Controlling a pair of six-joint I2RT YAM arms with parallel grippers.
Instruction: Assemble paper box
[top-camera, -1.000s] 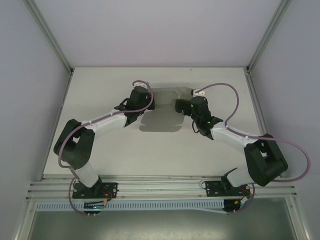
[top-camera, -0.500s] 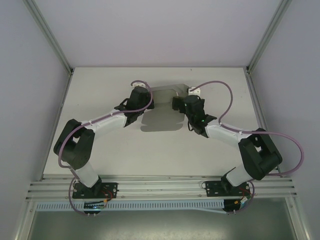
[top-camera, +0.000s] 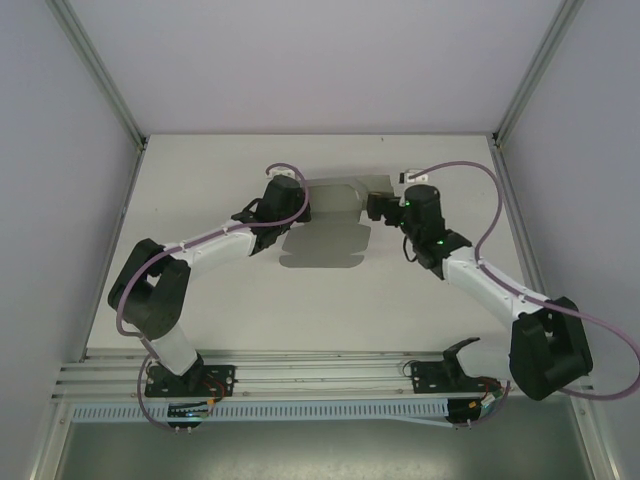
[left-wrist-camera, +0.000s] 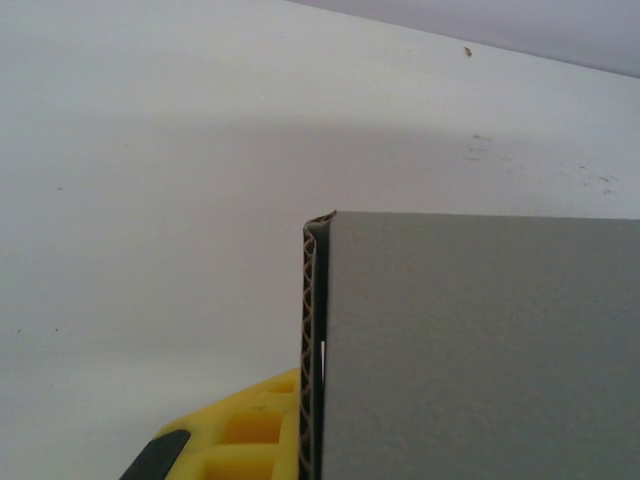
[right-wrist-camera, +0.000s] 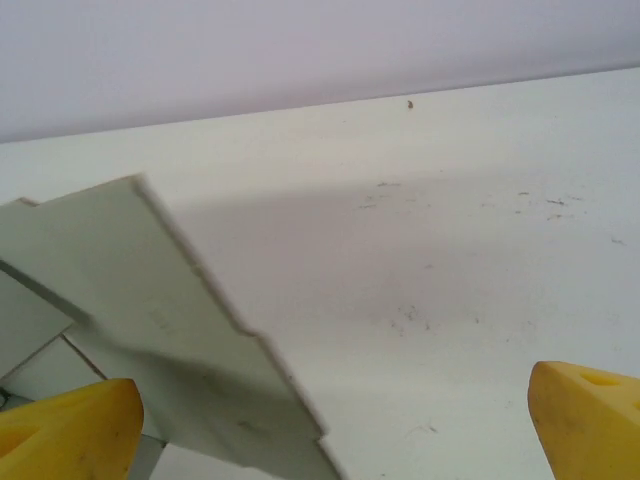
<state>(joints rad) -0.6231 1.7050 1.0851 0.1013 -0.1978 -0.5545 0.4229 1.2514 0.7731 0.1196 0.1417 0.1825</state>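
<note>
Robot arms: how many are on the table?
2. The left arm reaches from the near left corner to the grey paper box. The right arm reaches toward it from the near right corner. None seems hidden.

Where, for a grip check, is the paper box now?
In the top view the paper box is far-centre on the table, its left edge clamped by the left gripper, with the open right gripper beside its right edge.
</note>
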